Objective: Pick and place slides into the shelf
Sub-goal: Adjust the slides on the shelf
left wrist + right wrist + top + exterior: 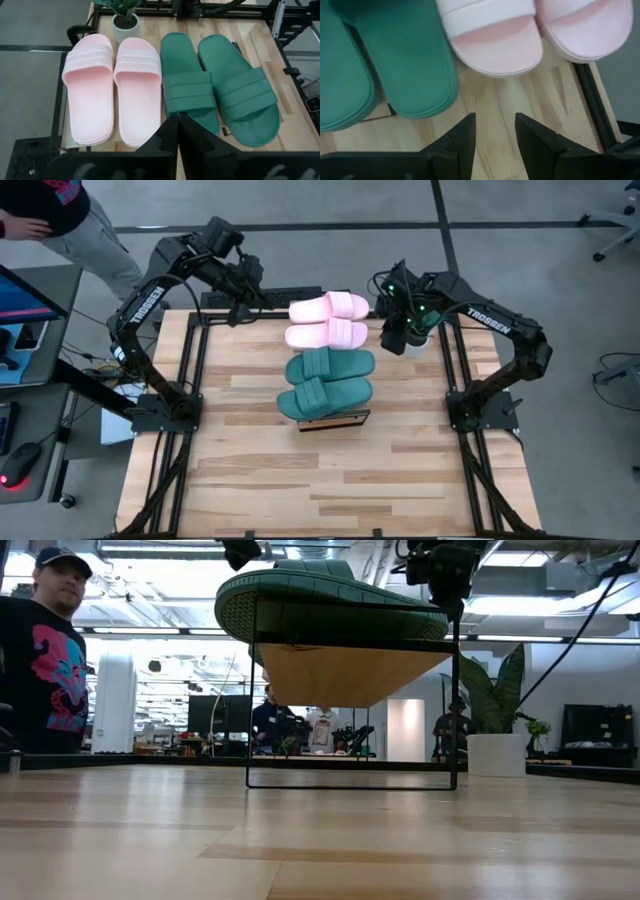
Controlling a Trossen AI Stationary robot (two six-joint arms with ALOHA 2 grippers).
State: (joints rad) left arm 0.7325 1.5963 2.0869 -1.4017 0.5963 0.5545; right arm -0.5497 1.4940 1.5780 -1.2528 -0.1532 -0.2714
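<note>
High view — four slides (328,360) lined on the shelf (335,421).
Left hand (178,118) pinched shut at 11 o'clock; right hand (494,128) spread empty at 1 o'clock.

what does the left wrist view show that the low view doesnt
Only the left wrist view: both pink slides beside both green slides, four in a row, and the left gripper shut in front of them. Only the low view: the shelf side-on with open space beneath its plank, and a person at the table's edge. Both: a green slide and a potted plant.
</note>
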